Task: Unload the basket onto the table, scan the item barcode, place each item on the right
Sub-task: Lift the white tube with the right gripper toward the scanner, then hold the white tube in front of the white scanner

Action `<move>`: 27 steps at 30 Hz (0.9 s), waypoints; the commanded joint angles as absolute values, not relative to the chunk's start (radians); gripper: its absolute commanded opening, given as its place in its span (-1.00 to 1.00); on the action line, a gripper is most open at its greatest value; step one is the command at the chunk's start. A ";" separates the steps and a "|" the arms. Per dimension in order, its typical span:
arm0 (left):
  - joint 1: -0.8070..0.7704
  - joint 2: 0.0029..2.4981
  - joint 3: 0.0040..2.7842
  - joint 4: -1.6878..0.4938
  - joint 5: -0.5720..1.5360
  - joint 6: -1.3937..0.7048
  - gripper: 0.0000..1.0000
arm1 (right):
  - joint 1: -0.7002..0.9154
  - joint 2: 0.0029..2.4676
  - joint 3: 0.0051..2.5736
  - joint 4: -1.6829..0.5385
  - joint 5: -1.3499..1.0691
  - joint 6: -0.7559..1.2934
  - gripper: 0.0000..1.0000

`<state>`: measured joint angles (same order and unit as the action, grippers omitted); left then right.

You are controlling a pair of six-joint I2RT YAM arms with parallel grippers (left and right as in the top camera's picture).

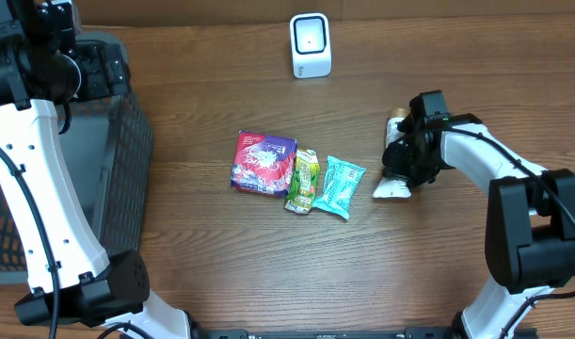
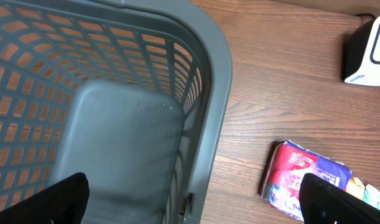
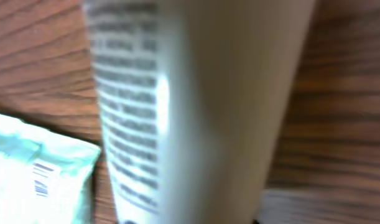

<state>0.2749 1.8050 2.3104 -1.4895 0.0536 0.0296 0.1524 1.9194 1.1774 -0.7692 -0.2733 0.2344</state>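
The right pincer (image 1: 402,162) is down on a white tube (image 1: 392,191) that lies on the desk (image 1: 268,282). It is closing on the tube. Near the tube's left side lie a teal packet (image 1: 340,186), a green carton (image 1: 304,181) and a purple bag (image 1: 263,163) in a row. The white scanner (image 1: 311,44) stands at the back, well apart from the tube. The left pincer (image 2: 196,202) hangs wide open over the grey basket (image 2: 214,93).
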 commanded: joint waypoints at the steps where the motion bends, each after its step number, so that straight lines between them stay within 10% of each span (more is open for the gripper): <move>1: 0.268 1.799 2.312 -1.488 0.068 0.045 0.99 | 0.159 1.920 1.171 -0.784 -0.371 0.240 -0.81; 27: 0.266 1.799 2.312 -1.488 0.068 0.045 1.00 | 0.269 1.829 2.197 -1.320 -0.791 -0.070 -0.93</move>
<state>0.2749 1.8050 2.3104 -1.4895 0.0570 0.0296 0.2558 1.8446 2.1765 -1.3273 -0.6682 0.0124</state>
